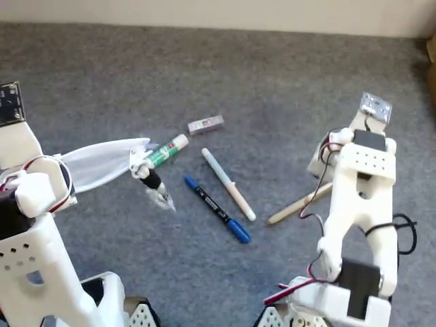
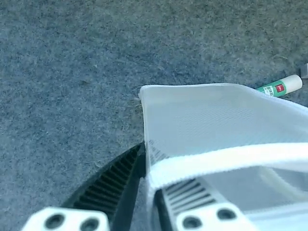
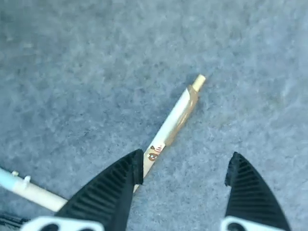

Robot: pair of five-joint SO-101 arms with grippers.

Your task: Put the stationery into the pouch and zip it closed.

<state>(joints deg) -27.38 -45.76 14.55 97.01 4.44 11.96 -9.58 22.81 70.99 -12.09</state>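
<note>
The left gripper [image 2: 146, 153] is clamped on one edge of the white mesh pouch [image 2: 216, 120]. The glue stick [image 1: 167, 151] lies right at the pouch's far end. Well apart from the pouch, the right gripper [image 3: 186, 161] stands spread open over the grey carpet [image 1: 272, 68], with the gold pen [image 3: 173, 120] just beside one fingertip, ungripped.

Print on the glue stick [image 1: 165, 151] and marker [image 1: 216, 208] is illegible.
</note>
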